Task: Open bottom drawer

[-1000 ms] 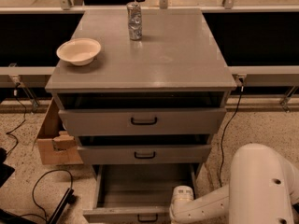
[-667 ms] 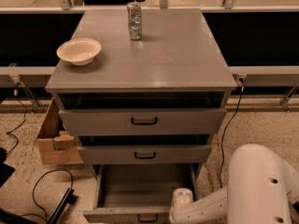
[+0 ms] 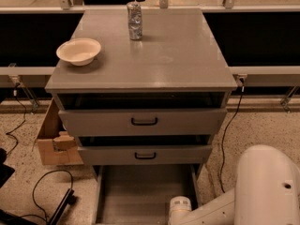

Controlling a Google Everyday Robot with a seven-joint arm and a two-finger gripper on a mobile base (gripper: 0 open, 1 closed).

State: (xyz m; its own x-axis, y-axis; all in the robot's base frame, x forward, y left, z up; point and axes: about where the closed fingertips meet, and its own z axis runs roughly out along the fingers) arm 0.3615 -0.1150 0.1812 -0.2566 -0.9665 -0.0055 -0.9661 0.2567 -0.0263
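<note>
The grey cabinet (image 3: pixel 140 64) has three drawers. The bottom drawer (image 3: pixel 140 191) is pulled far out, and its plain grey inside shows. Its front and black handle are cut off by the picture's lower edge. My gripper (image 3: pixel 180 211) is at the end of the white arm (image 3: pixel 262 191). It sits low over the right front part of the bottom drawer, at the lower edge of the view. The mid-sized middle drawer (image 3: pixel 145 154) and the tall top drawer (image 3: pixel 143 121) each stand out a little, with a dark gap above each front.
A cream bowl (image 3: pixel 78 51) and a silver can (image 3: pixel 135 20) stand on the cabinet top. A cardboard box (image 3: pixel 54 142) lies on the floor left of the cabinet. Black cables (image 3: pixel 47 196) run over the floor at the lower left. A cord (image 3: pixel 229 125) hangs at the right.
</note>
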